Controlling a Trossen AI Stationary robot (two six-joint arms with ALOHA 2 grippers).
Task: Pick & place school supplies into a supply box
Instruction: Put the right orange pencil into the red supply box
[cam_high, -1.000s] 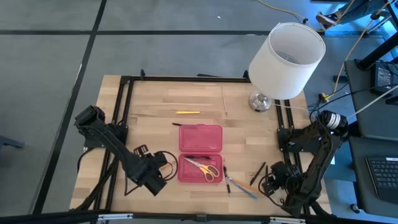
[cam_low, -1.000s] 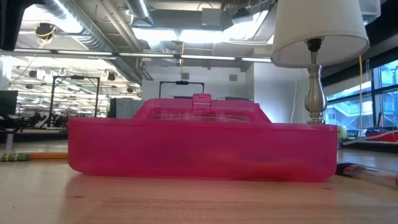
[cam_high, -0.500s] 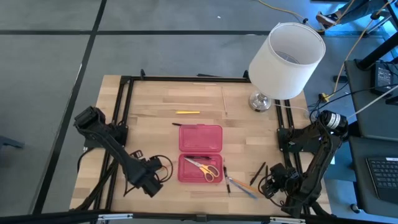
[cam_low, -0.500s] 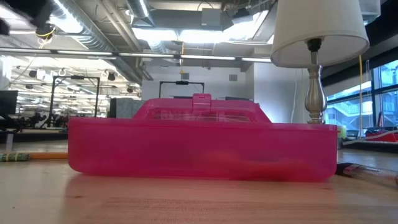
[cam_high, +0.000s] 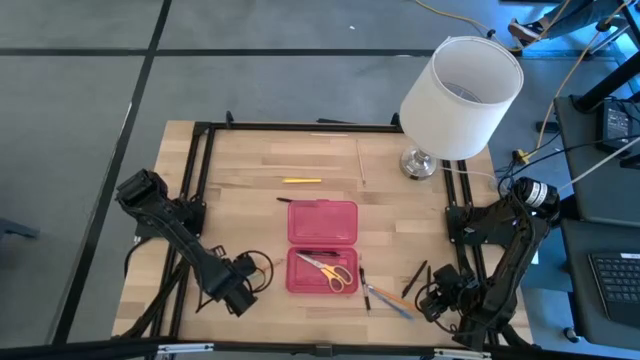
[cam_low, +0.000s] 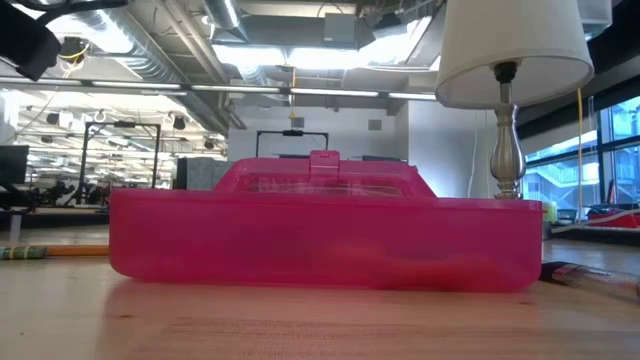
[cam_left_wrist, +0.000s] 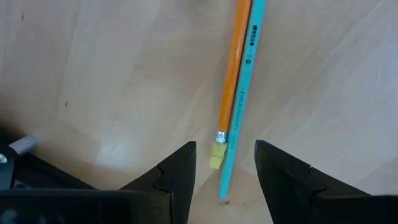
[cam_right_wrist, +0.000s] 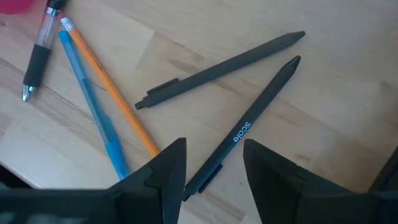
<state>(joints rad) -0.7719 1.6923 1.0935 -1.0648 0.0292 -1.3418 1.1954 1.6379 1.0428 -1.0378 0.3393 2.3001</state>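
**Left gripper**: fingers spread, holding nothing, low over the table.
- An orange pencil and a teal pencil lie side by side, touching. Their near ends sit in the gap between the fingers and their shafts run straight ahead.
- Risk: closing here would probably catch both at their very ends. A grip that far out lets them swing or scissor apart, and one could roll free.
- Room: bare wood on both flanks of the fingers.
- In the high view, the arm sits close to the table's black frame rail at the near left edge, so there is little room to back off.

**Supply box**: lies open between the two grippers, well apart from each.
- The scissors are already in its near half.
- The walls are raised, so I judge that anything carried must clear the rim before release or it could tip out.

**Right gripper**: fingers parted, empty.
- A black pen runs slantwise out of the gap.
- A second black pen lies just beyond, its tip near the first pen's.
- An orange pencil and a blue capped pen lie just off one finger, with a clear pen beyond them.
- Risk: the slant may make the pen pivot on closing, and a finger could nudge the orange pencil.
- The near right table edge is close behind the gripper. The lamp is well ahead, out of the path.
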